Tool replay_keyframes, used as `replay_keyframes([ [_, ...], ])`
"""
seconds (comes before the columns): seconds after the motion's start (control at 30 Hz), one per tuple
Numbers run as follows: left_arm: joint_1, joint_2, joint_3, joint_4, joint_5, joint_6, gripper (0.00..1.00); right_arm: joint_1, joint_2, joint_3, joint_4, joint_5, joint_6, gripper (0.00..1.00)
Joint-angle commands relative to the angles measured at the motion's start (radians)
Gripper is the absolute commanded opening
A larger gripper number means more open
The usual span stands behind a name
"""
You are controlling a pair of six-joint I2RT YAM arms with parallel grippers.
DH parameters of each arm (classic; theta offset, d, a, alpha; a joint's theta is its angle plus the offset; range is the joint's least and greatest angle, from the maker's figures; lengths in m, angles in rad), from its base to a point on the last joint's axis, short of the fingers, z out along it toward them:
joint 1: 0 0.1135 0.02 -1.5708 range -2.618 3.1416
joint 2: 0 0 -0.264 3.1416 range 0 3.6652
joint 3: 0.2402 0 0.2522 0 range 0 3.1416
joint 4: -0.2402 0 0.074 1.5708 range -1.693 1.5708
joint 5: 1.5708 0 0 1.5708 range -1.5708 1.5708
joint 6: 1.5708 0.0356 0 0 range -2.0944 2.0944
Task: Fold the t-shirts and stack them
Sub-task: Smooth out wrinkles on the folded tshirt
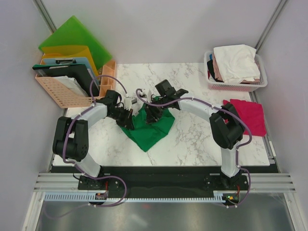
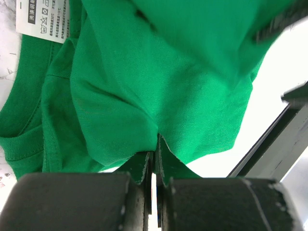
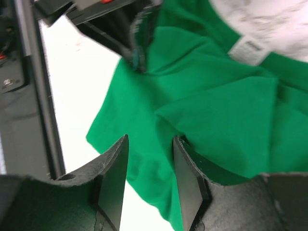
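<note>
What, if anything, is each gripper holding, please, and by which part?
The left gripper pinches a fold of the green t-shirt; the right gripper, open over the cloth, holds nothing.

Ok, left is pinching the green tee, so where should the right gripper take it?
Probably the bunched fold of the green tee lying under the right gripper, at a slant from above: the cloth ridges up there, and it is clear of the left gripper's pinch.

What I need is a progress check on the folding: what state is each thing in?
green t-shirt: crumpled on the table, unfolded.
red t-shirt: folded flat at the table's right edge.
white t-shirt: heaped in the basket.
left tool: shut on the green t-shirt.
right tool: open, over the green t-shirt.
</note>
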Motion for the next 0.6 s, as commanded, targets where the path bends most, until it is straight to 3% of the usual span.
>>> replay_keyframes([
  [0.0, 0.002, -0.037, 0.0, 0.002, -0.009, 0.042, 0.02, -0.006, -0.063, -0.005, 0.118, 0.067, -0.011, 0.49],
  [0.33, 0.002, -0.042, -0.003, 0.002, -0.001, 0.045, 0.02, -0.018, 0.029, 0.115, 0.142, 0.198, -0.01, 0.47],
  [0.57, 0.002, -0.048, -0.007, 0.001, 0.007, 0.045, 0.02, -0.069, 0.079, 0.126, 0.216, 0.411, 0.039, 0.47],
])
